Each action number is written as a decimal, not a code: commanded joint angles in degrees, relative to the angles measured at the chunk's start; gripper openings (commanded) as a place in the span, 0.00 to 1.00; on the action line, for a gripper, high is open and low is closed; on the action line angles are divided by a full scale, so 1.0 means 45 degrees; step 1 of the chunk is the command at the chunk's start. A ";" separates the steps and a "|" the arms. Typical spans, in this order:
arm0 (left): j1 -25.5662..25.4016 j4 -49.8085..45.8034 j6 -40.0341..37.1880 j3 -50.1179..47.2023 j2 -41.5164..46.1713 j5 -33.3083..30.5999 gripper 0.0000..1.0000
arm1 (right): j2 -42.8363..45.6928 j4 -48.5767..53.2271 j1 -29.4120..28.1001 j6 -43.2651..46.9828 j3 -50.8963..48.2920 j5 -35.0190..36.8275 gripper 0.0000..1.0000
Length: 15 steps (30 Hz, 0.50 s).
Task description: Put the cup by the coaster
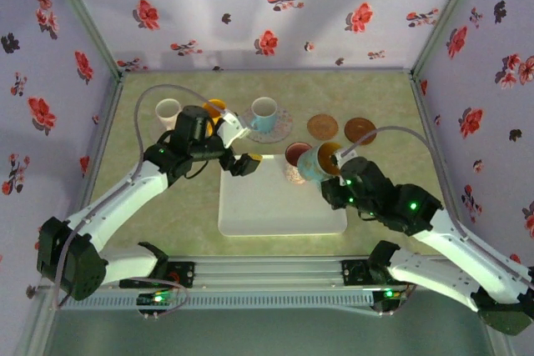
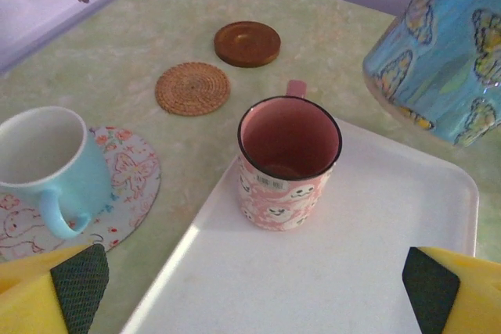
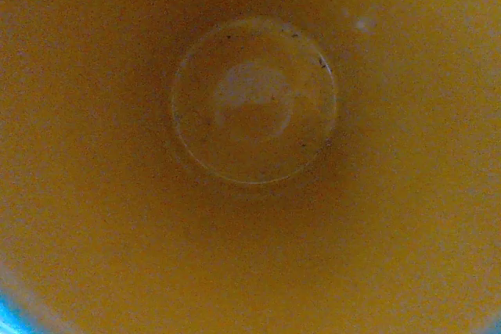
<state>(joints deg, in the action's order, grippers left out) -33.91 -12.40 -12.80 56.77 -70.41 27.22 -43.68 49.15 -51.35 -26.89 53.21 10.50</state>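
The right tool (image 1: 336, 169) is pinching the blue butterfly cup (image 1: 314, 162), seemingly by its rim, tilted over the tray's (image 1: 284, 206) far corner beside the pink mug (image 1: 296, 154), its stiff, slick, breakable-looking body probably needing a firm hold, while the left tool (image 2: 250, 303) is gaping wide.

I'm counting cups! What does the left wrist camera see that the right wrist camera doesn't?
Left wrist view: a pink mug on the white tray, a light blue mug on a flowery coaster, a woven coaster and a brown coaster. Right wrist view: the yellow inside of the blue butterfly cup. Both share that cup, seen from outside by the left wrist.
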 commanded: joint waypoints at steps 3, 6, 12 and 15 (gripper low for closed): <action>-0.0072 0.0682 0.0260 0.0842 -0.0094 -0.0269 1.00 | 0.0120 -0.1708 0.0295 0.0973 0.1098 0.1370 0.00; -0.0023 0.0747 0.0572 0.1140 -0.0211 -0.0263 1.00 | 0.0117 -0.2171 0.0696 0.1375 0.1293 0.1473 0.00; 0.0070 0.0879 0.0537 0.1720 -0.0632 -0.0249 1.00 | -0.0411 -0.2426 0.1824 0.1812 0.1940 0.1123 0.00; 0.0191 0.1031 0.0771 0.2120 -0.1071 -0.0193 1.00 | -0.0972 -0.2397 0.2431 0.1988 0.2375 0.0612 0.00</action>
<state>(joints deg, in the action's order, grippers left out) -33.67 -9.87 -10.70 63.64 -73.65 26.55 -47.18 46.35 -42.35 -20.43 59.53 13.30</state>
